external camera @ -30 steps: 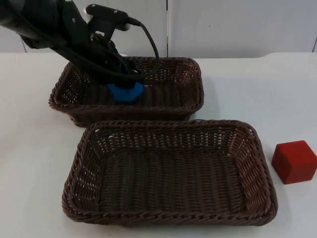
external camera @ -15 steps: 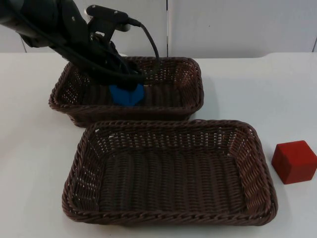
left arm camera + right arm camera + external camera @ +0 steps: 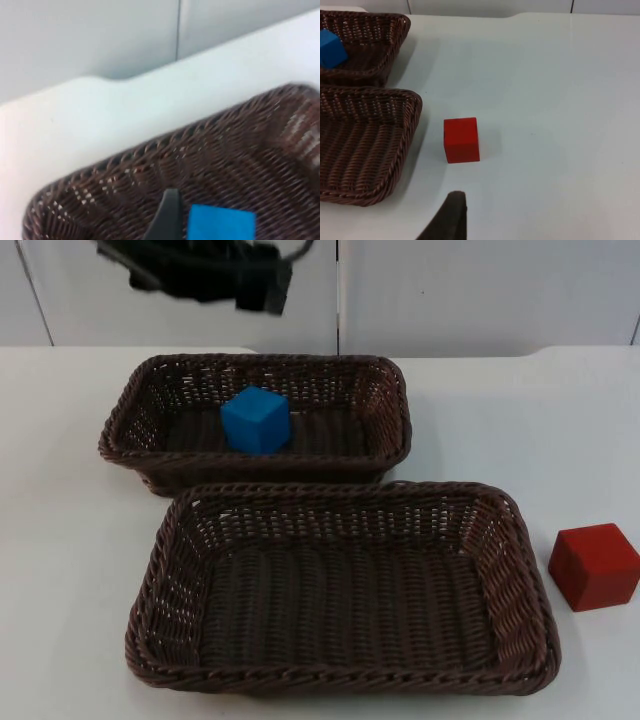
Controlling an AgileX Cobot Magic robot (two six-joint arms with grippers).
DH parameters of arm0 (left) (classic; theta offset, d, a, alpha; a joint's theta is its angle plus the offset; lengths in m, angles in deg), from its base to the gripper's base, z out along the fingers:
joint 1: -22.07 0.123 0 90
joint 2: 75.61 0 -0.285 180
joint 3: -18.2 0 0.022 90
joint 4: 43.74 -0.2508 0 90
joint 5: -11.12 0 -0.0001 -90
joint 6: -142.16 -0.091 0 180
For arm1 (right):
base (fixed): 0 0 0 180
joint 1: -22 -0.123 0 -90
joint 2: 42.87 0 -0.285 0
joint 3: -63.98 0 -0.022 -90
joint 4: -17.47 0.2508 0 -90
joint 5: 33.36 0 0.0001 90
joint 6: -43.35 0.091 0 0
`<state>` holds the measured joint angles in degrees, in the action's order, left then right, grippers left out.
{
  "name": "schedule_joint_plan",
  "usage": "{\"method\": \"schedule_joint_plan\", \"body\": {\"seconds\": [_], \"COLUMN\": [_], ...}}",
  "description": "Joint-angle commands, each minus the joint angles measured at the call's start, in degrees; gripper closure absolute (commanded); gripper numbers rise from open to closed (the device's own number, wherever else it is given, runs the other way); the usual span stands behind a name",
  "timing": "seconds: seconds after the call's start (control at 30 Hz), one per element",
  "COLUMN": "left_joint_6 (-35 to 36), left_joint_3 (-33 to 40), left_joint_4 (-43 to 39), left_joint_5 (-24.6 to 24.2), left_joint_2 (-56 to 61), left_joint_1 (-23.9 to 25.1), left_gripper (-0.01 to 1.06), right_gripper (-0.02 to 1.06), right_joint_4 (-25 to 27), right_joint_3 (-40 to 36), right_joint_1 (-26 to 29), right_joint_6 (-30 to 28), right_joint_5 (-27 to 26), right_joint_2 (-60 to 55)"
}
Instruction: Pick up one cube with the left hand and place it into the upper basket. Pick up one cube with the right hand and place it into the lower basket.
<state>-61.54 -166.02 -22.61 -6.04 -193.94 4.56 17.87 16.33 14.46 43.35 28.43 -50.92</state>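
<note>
light: bright, even | shadows: soft | blur: left wrist view, motion

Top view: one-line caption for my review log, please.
Blue cube lies in the upper basket, the lower basket holds nothing, and the red cube sits on the table.

The left end effector (image 3: 262, 285) is a motion-blurred dark shape, its fingers unreadable. Below it, the blue cube (image 3: 221, 223) is cut off by the left wrist view's edge.
</note>
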Motion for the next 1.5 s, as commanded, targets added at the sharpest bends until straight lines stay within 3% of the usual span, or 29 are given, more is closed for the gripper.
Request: {"method": "schedule_joint_plan", "body": {"seconds": [0.0,0.7,1.03,1.47], "left_joint_6": [0.2,3.0,4.3,4.3], "left_joint_3": [0.0,0.6,12.1,24.7], "left_joint_4": [0.9,0.8,2.3,0.6], "left_joint_5": [-2.1,-15.5,-12.6,-12.4], "left_joint_2": [3.9,20.4,30.0,43.7], "left_joint_1": [0.1,0.1,0.1,0.1], "left_gripper": [0.27,0.27,0.27,0.27], "right_gripper": [-0.01,-0.01,-0.01,-0.01], "right_joint_4": [0.2,0.1,0.1,0.1], "right_joint_3": [-0.1,-0.1,-0.1,-0.1], "right_joint_1": [0.4,0.4,0.4,0.4], "right_joint_6": [-0.7,-0.7,-0.7,-0.7], "right_joint_5": [0.0,0.0,0.0,0.0], "right_joint_2": [0.3,0.3,0.3,0.3]}}
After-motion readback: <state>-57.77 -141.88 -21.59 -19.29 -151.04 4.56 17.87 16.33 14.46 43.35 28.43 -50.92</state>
